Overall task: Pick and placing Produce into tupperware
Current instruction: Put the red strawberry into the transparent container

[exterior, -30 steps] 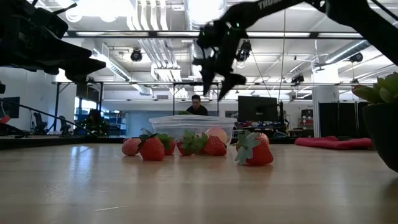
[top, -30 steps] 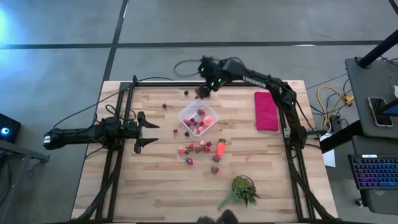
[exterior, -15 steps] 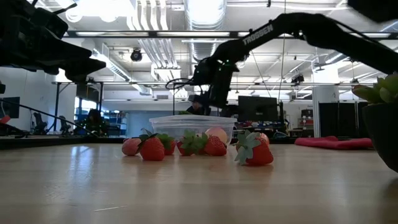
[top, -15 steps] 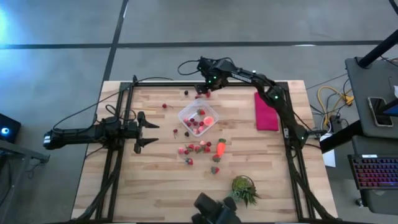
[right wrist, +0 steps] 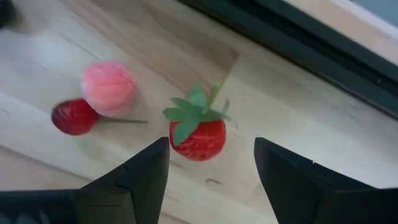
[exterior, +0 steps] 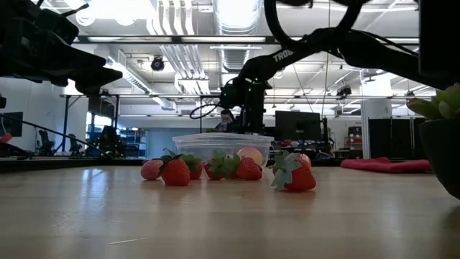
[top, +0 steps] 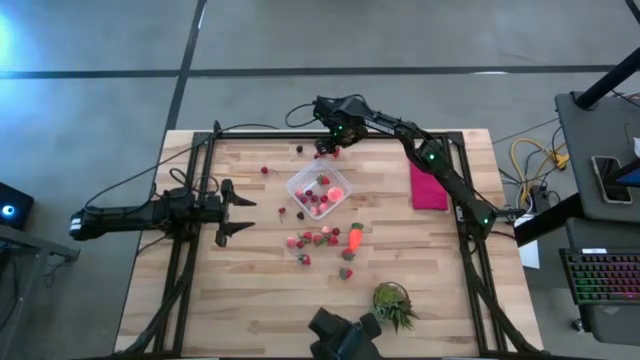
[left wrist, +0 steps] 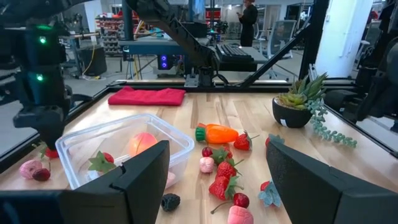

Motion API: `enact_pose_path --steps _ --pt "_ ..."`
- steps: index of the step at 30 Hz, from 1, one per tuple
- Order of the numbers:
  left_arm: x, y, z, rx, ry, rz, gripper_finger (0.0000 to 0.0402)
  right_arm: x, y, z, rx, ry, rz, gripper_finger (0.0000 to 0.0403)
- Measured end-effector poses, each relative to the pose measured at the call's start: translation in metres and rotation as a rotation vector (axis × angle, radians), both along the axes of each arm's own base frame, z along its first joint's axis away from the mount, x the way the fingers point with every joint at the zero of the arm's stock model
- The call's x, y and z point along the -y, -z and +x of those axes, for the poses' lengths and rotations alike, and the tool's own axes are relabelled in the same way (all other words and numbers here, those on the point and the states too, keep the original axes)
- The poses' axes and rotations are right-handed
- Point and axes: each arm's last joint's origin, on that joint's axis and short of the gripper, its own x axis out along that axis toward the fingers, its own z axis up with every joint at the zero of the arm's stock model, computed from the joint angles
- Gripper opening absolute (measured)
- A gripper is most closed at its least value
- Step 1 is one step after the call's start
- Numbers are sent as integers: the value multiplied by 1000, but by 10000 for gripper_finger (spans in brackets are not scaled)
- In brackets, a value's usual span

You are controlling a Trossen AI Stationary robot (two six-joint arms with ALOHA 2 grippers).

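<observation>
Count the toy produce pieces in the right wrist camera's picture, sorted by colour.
Red: 2, a strawberry and a cherry
Pink: 1, a round pink piece
Total: 3

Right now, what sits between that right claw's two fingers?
In the right wrist view, a strawberry lies on the table between the right gripper's open fingers, untouched.
</observation>
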Motion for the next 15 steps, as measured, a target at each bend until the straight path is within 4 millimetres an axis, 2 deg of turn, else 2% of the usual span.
enact_pose_path --steps 15 --pt "0 0 0 0 0 0 255 1 1 0 3 -14 -5 181"
